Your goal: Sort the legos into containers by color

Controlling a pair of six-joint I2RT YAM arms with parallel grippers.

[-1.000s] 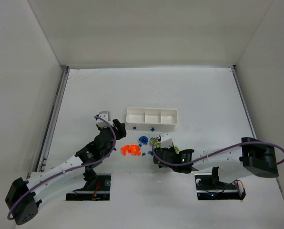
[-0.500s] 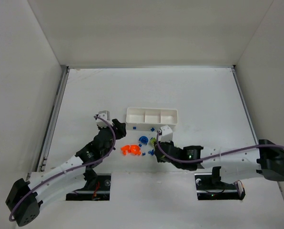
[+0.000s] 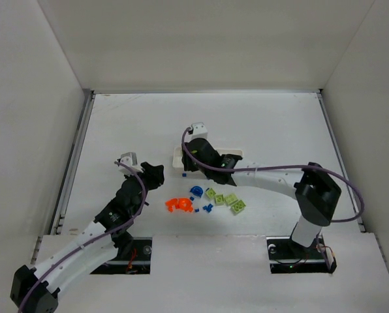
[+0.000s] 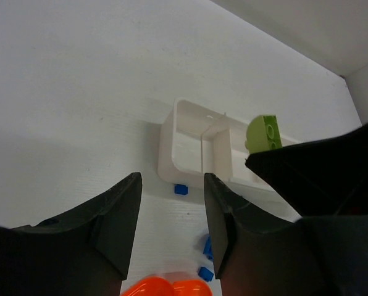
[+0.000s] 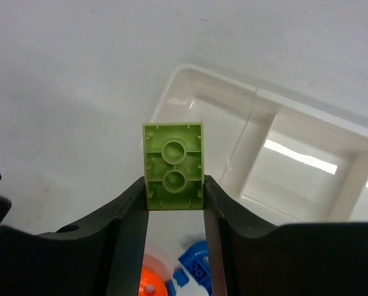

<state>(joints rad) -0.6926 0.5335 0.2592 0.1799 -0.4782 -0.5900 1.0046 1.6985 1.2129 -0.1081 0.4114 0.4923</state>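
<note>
Zero legos visibly sorted: the tray [image 5: 258,94] compartments seen from the R wrist cam (left + middle) look bare, and the far-end one is only partly in view.

One lime green brick [image 5: 173,166] is in hand. Right gripper [image 5: 173,188] fingers are clamped on its lower end. Per the top cam it sits approx. at the tray's left end; height above the rim can't be told.

Brick orientation: long axis runs in line w/ the fingers and sticks out past the tips, away from the wrist. The hollow underside w/ two tubes faces the wrist cam, so studs presumably face away. It sits square in the jaws, no visible tilt.

Remaining (judgement): release this one into a compartment, then everything else, so the task is at its very start. On the table [image 3: 279,130], near side of the tray:
- several green bricks [image 3: 230,199] in a loose row
- orange legos [image 3: 179,205] clumped together
- blue legos [image 3: 196,192] betw. those two groups, plus a few small blue bits closer to the tray

Left gripper [image 4: 171,182]: fingers apart, nothing betw. them. It hovers short of the tray's left end, near the orange clump.
</note>
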